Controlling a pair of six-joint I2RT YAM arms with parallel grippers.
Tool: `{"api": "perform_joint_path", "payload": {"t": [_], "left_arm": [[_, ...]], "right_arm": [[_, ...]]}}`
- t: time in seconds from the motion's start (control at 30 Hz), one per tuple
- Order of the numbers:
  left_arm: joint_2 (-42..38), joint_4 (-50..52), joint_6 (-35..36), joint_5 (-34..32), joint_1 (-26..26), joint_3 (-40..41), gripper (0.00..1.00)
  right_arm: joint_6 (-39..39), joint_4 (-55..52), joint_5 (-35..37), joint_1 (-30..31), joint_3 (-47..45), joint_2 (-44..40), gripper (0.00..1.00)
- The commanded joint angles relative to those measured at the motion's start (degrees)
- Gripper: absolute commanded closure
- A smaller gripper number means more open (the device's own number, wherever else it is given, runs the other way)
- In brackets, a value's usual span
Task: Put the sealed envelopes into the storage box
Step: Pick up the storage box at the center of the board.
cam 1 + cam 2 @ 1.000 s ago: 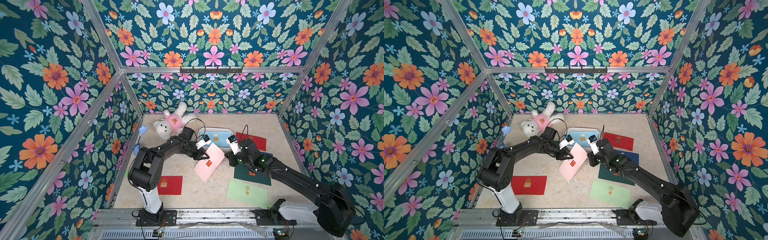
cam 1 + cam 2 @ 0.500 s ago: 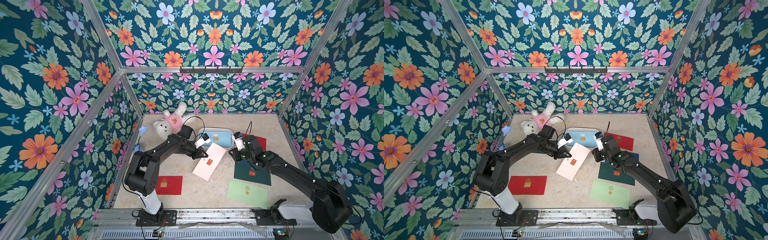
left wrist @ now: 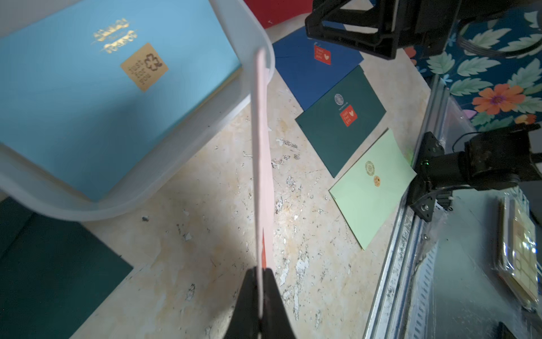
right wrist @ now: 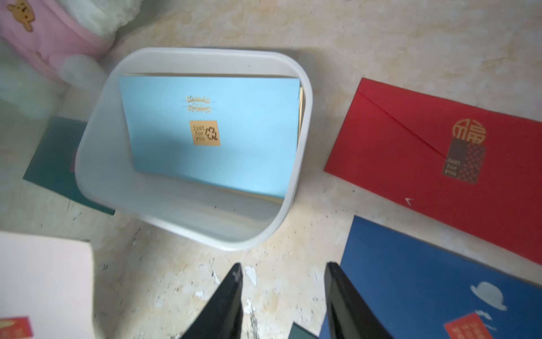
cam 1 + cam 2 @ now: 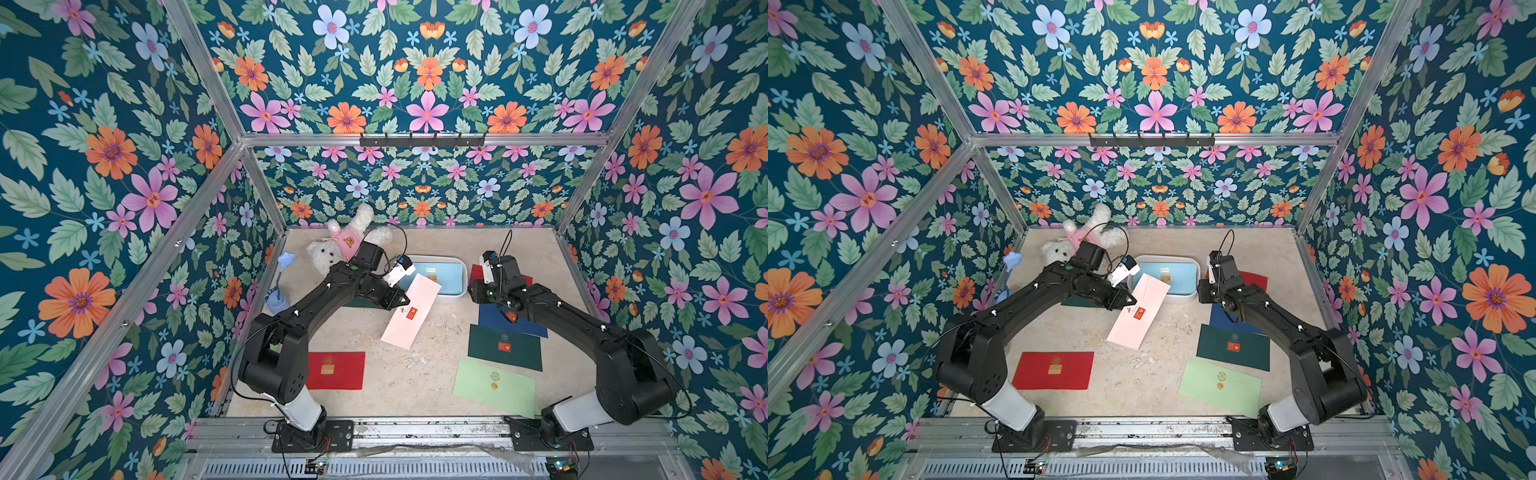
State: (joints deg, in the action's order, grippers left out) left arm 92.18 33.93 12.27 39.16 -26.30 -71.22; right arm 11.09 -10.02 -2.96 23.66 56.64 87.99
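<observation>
The right hand (image 4: 283,271) has let go of the pale pink paper envelope (image 5: 411,312) and drawn back to the right since a second ago. The envelope's far end has swung over the near rim of the shallow white plastic storage box (image 5: 457,297).

From there the envelope slants down over the beige stone-patterned worktop (image 5: 415,386), red sticker seal up. I can't tell whether its lower end touches down. The left hand (image 3: 261,274) is clenched on its long edge near the seal, the paper edge-on between the black fingers. Inside the box lies a light blue paper envelope (image 4: 211,132) with a gold square sticker.

The right hand hangs released, jaws apart with nothing between them, over bare worktop just beside a navy blue paper envelope (image 4: 410,278). Behind that lies a red paper envelope (image 4: 425,164). Toward the front lie a dark green paper envelope (image 5: 505,349) and a light green paper envelope (image 5: 494,386). A second red paper envelope (image 5: 336,370) lies front left.

A second dark green paper envelope (image 4: 55,158) lies against the box's other side, below the left arm. A white plush bear in pink (image 5: 332,253) sprawls at the back.
</observation>
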Motion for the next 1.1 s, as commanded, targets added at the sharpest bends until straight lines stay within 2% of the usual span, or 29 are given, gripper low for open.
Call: {"api": "perform_joint_path", "payload": {"t": [0.0,0.17,0.33,0.57,0.9,1.07], "left_arm": [[-3.75,-1.06,-6.66,-5.09,0.02,0.51,1.0],[-8.71,-1.42,-10.28,-8.89,0.03,0.34,1.0],[-12.9,-1.37,-12.64,-13.58,0.02,-0.63,1.0],[-12.98,1.12,-12.89,-16.21,0.03,-4.25,1.0],[-11.69,3.0,-12.71,-15.93,0.03,-6.44,1.0],[-8.78,8.09,-7.4,-12.41,0.03,-10.52,1.0]], "right_arm": [[2.96,-1.58,1.86,-0.08,4.29,4.16,0.53],[4.48,-6.05,2.43,-0.81,11.64,12.56,0.55],[4.39,-7.09,1.78,-1.45,13.75,16.14,0.56],[4.25,-6.79,0.16,-1.77,13.77,17.65,0.71],[3.28,-9.44,-1.49,-1.78,15.84,18.51,0.92],[0.78,-10.92,-2.19,-1.77,15.3,15.79,0.96]]}}
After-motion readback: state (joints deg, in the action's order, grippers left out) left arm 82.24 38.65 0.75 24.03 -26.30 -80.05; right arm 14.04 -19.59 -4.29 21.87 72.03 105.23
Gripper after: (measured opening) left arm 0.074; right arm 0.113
